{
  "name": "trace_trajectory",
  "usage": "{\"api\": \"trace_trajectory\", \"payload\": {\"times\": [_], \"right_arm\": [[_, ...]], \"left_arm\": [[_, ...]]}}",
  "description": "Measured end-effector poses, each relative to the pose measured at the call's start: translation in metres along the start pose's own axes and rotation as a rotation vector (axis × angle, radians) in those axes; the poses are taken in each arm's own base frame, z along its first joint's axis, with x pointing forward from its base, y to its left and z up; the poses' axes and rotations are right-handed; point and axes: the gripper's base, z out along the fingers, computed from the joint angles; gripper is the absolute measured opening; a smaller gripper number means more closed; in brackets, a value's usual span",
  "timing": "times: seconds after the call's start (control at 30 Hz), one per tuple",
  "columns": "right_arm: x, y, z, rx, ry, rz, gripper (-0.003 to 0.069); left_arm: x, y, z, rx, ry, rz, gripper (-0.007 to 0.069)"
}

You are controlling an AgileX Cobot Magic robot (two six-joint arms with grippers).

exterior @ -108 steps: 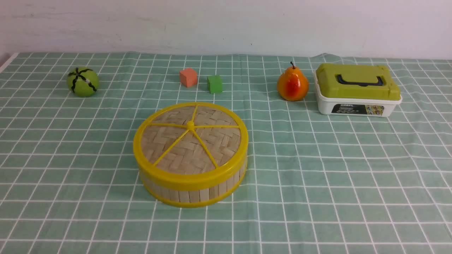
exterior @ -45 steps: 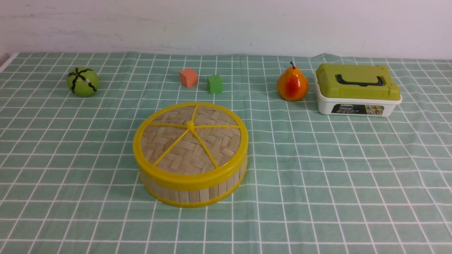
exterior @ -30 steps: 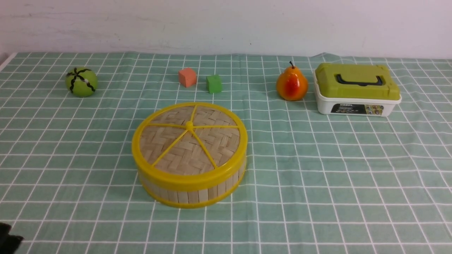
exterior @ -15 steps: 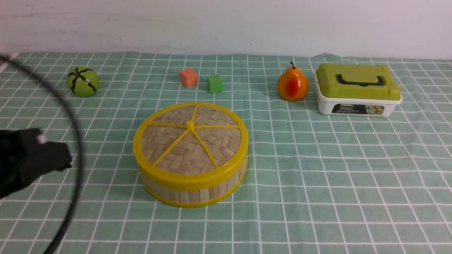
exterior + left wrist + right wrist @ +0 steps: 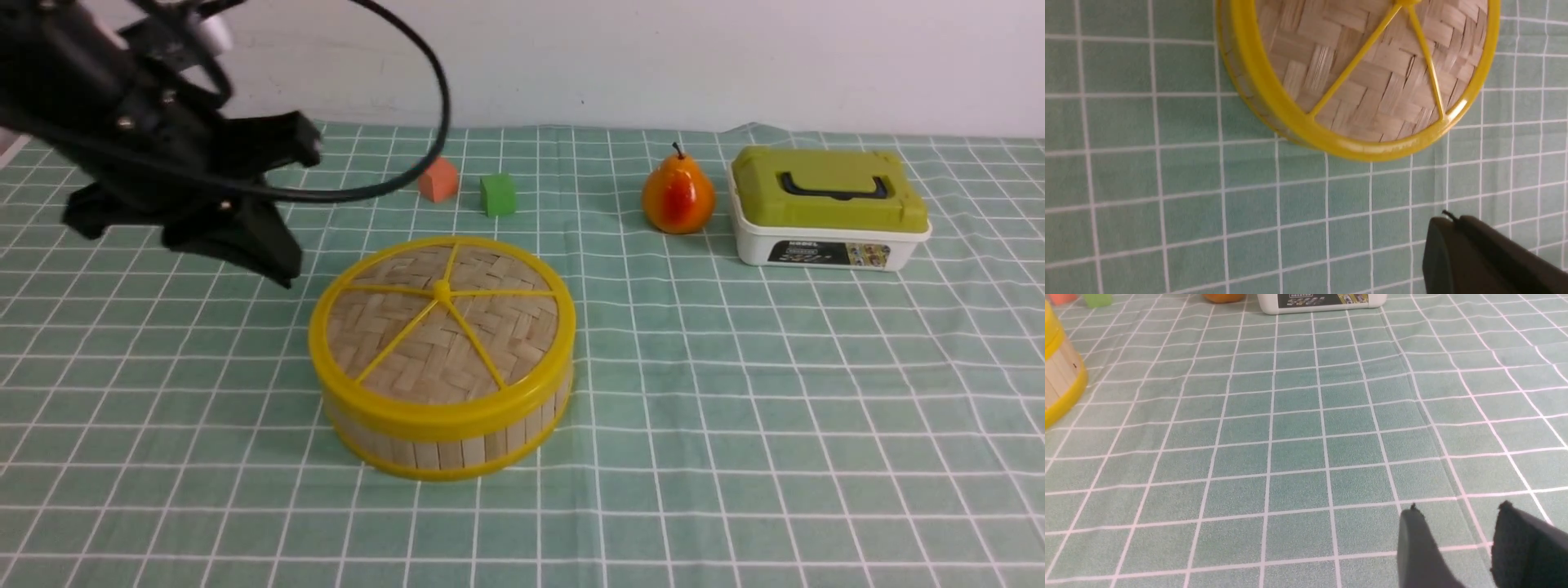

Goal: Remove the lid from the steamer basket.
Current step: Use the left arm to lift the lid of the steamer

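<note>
On the checked cloth, the steamer basket (image 5: 449,453) sits with its lid (image 5: 441,327) on, flat, knob up. Left pincer (image 5: 1449,218) together, nothing in it, hanging above the cloth near the basket; left arm (image 5: 188,155) blurry in the front view, probably clear of the lid. Right pincer (image 5: 1459,510) apart, empty. Behind basket: red block (image 5: 439,181), green block (image 5: 498,195). Farther right, orange pear (image 5: 678,193), then white box (image 5: 829,245) with green top and dark handle.
</note>
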Motion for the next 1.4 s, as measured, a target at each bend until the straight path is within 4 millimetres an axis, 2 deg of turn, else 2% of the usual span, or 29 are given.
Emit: {"api": "trace_trajectory", "payload": {"times": [0.03, 0.07, 0.13, 0.2, 0.23, 0.27, 0.3, 0.33, 0.4, 0.53, 0.67, 0.77, 0.83, 1.0, 1.23, 1.4], "right_arm": [[0.0, 0.0, 0.0, 0.0, 0.0, 0.0, 0.0241], [0.0, 0.0, 0.0, 0.0, 0.0, 0.0, 0.0241], [0.0, 0.0, 0.0, 0.0, 0.0, 0.0, 0.0241], [0.0, 0.0, 0.0, 0.0, 0.0, 0.0, 0.0241], [0.0, 0.0, 0.0, 0.0, 0.0, 0.0, 0.0241], [0.0, 0.0, 0.0, 0.0, 0.0, 0.0, 0.0241], [0.0, 0.0, 0.0, 0.0, 0.0, 0.0, 0.0241], [0.0, 0.0, 0.0, 0.0, 0.0, 0.0, 0.0241], [0.0, 0.0, 0.0, 0.0, 0.0, 0.0, 0.0241], [0.0, 0.0, 0.0, 0.0, 0.0, 0.0, 0.0241], [0.0, 0.0, 0.0, 0.0, 0.0, 0.0, 0.0241], [0.0, 0.0, 0.0, 0.0, 0.0, 0.0, 0.0241], [0.0, 0.0, 0.0, 0.0, 0.0, 0.0, 0.0241], [0.0, 0.0, 0.0, 0.0, 0.0, 0.0, 0.0241], [0.0, 0.0, 0.0, 0.0, 0.0, 0.0, 0.0241], [0.0, 0.0, 0.0, 0.0, 0.0, 0.0, 0.0241]], "left_arm": [[-0.008, -0.008, 0.012, -0.022, 0.007, 0.019, -0.0013], [-0.009, -0.009, 0.009, -0.019, -0.002, 0.018, -0.0013], [-0.025, -0.029, 0.041, -0.084, 0.007, 0.069, -0.0013], [-0.038, -0.045, 0.062, -0.119, -0.006, 0.11, -0.0013], [-0.041, -0.05, 0.064, -0.119, -0.018, 0.118, -0.0013], [-0.049, -0.059, 0.081, -0.13, -0.022, 0.127, -0.0013], [-0.052, -0.063, 0.088, -0.13, -0.027, 0.127, -0.0013], [-0.053, -0.065, 0.087, -0.127, -0.033, 0.13, -0.0012], [-0.06, -0.067, 0.103, -0.13, -0.032, 0.109, 0.0012], [-0.063, -0.063, 0.111, -0.172, -0.037, 0.099, 0.0098], [-0.066, -0.058, 0.109, -0.221, -0.063, 0.102, 0.0244], [-0.067, -0.056, 0.113, -0.237, -0.063, 0.104, 0.0303], [-0.067, -0.054, 0.123, -0.248, -0.046, 0.094, 0.0321], [-0.066, -0.048, 0.148, -0.269, -0.001, 0.083, 0.0323], [-0.066, -0.049, 0.15, -0.259, 0.002, 0.076, 0.0297], [-0.066, -0.049, 0.15, -0.255, 0.005, 0.074, 0.019]]}}
